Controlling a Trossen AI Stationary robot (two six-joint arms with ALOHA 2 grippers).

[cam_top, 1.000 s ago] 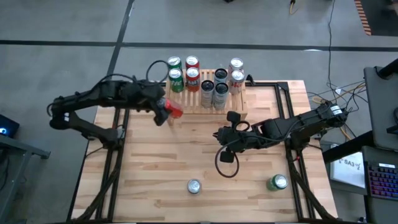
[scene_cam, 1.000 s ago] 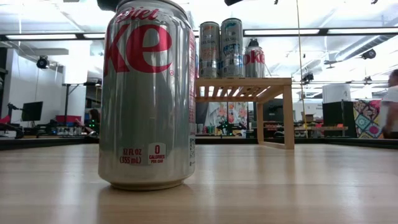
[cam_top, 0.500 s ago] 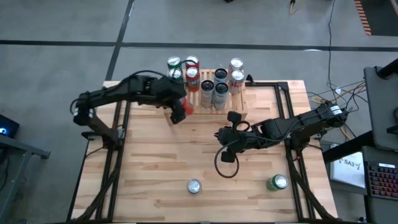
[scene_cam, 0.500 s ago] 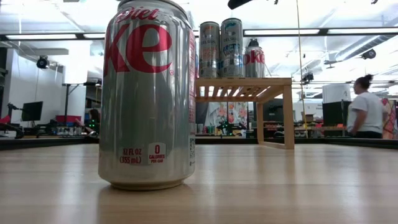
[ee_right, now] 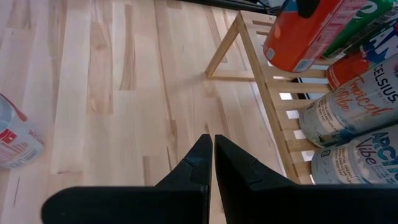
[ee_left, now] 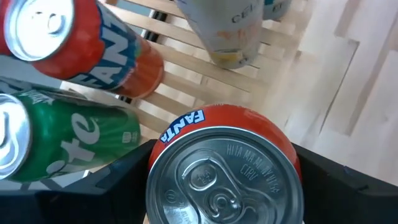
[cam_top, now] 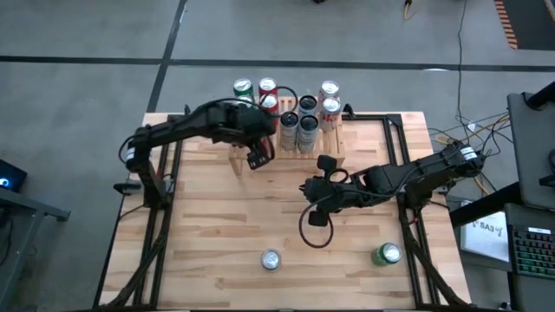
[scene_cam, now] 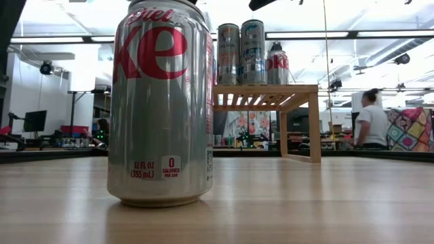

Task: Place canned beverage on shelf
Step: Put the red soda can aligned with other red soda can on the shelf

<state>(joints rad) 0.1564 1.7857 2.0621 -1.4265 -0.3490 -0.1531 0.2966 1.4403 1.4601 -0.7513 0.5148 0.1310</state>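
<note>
Fanta can [ee_left: 225,168] pinched in left gripper [cam_top: 257,152] fingers over shelf [cam_top: 286,143] front | Sprite, Celsius nearby | right gripper [ee_right: 209,163] fingers pressed together, high over desk [cam_top: 217,234]

Your left arm reaches from the table's left side toward its far edge, elbow bent, with the left gripper [cam_top: 258,154] at the end, its fingers [ee_left: 118,180] spread wide around something held between them. Your right arm is held high over the table's middle right, the right gripper [ee_right: 213,152] closed, fingertips pressed together.
</note>
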